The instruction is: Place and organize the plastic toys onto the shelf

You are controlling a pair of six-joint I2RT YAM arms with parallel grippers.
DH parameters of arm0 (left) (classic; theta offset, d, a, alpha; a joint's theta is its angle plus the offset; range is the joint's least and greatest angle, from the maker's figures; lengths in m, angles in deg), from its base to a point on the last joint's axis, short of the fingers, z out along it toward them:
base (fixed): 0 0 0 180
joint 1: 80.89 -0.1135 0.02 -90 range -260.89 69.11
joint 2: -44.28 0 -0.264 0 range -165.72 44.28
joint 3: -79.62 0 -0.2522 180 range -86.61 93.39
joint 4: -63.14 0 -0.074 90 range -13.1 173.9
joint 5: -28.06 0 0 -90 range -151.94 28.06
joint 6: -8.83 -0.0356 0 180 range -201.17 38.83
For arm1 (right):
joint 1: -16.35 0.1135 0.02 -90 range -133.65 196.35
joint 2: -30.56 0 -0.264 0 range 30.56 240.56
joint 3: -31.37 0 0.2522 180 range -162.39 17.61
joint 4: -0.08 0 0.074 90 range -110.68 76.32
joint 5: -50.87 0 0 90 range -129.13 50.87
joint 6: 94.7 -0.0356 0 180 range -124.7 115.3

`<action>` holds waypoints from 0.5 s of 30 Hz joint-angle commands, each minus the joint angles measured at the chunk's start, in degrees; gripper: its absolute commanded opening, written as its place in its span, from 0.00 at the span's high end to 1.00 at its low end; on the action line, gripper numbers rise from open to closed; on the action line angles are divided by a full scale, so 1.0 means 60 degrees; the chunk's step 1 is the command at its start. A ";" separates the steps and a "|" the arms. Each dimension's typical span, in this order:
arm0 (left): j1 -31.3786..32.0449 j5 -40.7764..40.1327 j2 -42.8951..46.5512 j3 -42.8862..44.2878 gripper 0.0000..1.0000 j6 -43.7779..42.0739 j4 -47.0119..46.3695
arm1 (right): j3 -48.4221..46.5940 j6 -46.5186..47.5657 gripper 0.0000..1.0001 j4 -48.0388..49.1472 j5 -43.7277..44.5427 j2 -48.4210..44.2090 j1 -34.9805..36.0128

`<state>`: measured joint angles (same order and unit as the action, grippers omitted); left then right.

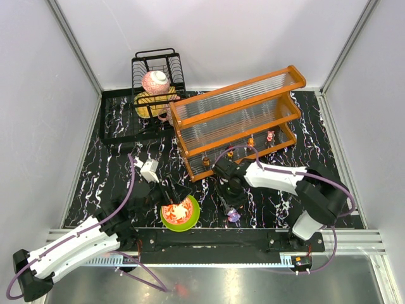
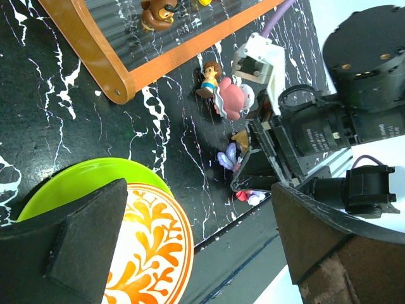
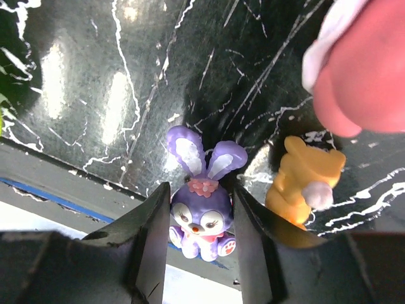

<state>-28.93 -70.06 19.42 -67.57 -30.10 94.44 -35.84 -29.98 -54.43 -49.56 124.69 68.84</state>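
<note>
My right gripper [image 3: 201, 237] is shut on a purple bunny toy [image 3: 201, 215], one finger against each side of its head, low over the black mat near the front edge [image 1: 234, 216]. Beside it stand a yellow-orange figurine [image 3: 304, 183] and a round pink-and-white toy [image 3: 361, 69]. A brown-haired figurine [image 2: 210, 77] stands on the mat by the shelf. The orange-framed shelf [image 1: 237, 117] carries several small toys on its lower tier [image 1: 251, 142]. My left gripper [image 2: 202, 253] hangs open and holds nothing above the stacked dishes.
A white dish [image 1: 180, 213] with an orange pattern, stacked on a green dish, sits at the mat's front, under the left gripper. A black wire dish rack [image 1: 158, 69] with a pink cup and yellow dish stands at the back left. White walls enclose the table.
</note>
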 commanded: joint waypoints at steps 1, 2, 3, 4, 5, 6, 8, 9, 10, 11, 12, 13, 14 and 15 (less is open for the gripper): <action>0.0026 -0.0126 0.0145 0.0238 0.01 0.0131 -0.0228 | -0.0071 -0.0006 0.76 -0.0298 0.0230 -0.1038 -0.0018; 0.0026 -0.0141 0.0174 0.0238 0.01 0.0146 -0.0214 | -0.0100 -0.0035 0.79 -0.0327 0.0318 -0.1199 -0.0018; 0.0026 -0.0155 0.0174 0.0238 0.01 0.0160 -0.0213 | -0.0115 -0.0064 0.84 -0.0356 0.0493 -0.1520 -0.0018; 0.0011 -0.0184 0.0203 0.0224 0.01 0.0160 -0.0184 | -0.0129 -0.0093 0.88 -0.0356 0.0610 -0.1697 -0.0018; 0.0026 -0.0199 0.0232 0.0238 0.01 0.0160 -0.0155 | -0.0159 -0.0108 0.91 -0.0356 0.0829 -0.1887 -0.0018; 0.0026 -0.0214 0.0233 0.0238 0.01 0.0189 -0.0140 | -0.0159 -0.0108 0.95 -0.0284 0.0933 -0.2266 -0.0018; 0.0011 -0.0243 0.0233 0.0238 0.01 0.0190 -0.0140 | -0.0086 -0.0021 1.00 -0.0094 0.1167 -0.2707 -0.0018; 0.0011 -0.0243 0.0218 0.0238 0.01 0.0204 -0.0140 | -0.0057 -0.0020 1.00 0.0096 0.1270 -0.3144 -0.0018; 0.0026 -0.0258 0.0218 0.0238 0.01 0.0204 -0.0126 | -0.0027 -0.0020 1.00 0.0228 0.1416 -0.3381 -0.0018; 0.0026 -0.0258 0.0218 0.0238 0.01 0.0204 -0.0126 | 0.0089 -0.0107 1.00 0.0534 0.1678 -0.3630 -0.0018; 0.0026 -0.0258 0.0203 0.0267 0.01 0.0204 -0.0097 | 0.0177 -0.0166 1.00 0.0755 0.2014 -0.4154 -0.0018; 0.0026 -0.0258 0.0189 0.0297 0.01 0.0204 -0.0096 | 0.0309 -0.0196 1.00 0.1018 0.2177 -0.4449 -0.0018; 0.0026 -0.0258 0.0189 0.0311 0.01 0.0190 -0.0038 | 0.0600 -0.0240 1.00 0.1615 0.2367 -0.4771 -0.0018; 0.0011 -0.0273 0.0189 0.0384 0.01 0.0175 -0.0009 | 0.0762 -0.0197 1.00 0.1998 0.2427 -0.5384 -0.0003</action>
<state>-28.93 -70.69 20.29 -67.57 -29.58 94.86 -34.42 -30.48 -52.40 -41.06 101.39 68.84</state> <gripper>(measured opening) 0.984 0.458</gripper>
